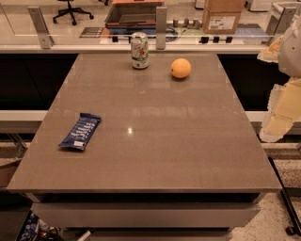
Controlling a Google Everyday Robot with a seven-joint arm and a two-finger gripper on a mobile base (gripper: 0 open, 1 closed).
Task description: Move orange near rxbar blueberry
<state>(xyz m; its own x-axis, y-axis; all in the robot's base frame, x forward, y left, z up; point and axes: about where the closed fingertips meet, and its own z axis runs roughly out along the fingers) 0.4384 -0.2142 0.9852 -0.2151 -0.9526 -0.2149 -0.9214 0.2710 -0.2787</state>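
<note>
The orange (180, 68) sits on the far part of the grey-brown worktop (155, 155), right of the middle and close to the back edge. To its left, near but not touching, a white-green drink can (139, 50) stands upright. The rxbar blueberry (80, 132) lies flat near the left edge of the worktop, in the nearer half. Its dark blue wrapper is turned at a slant, so that one end points toward the far right. Bar and orange are well apart, on opposite sides of the worktop, and the can is much nearer to the orange than the bar is.

The claw (277, 120) hangs at the right edge of the view, beyond the right side of the worktop. It is a pale, yellowish-white shape, partly cut off by the frame. It is apart from the orange and farther still from the bar. Whether it is wide or narrow I cannot tell.

Behind the worktop runs a low clear barrier on metal posts (161, 27). Beyond it stand what looks like a cardboard box (223, 16) and an office chair (70, 12) on a light floor
</note>
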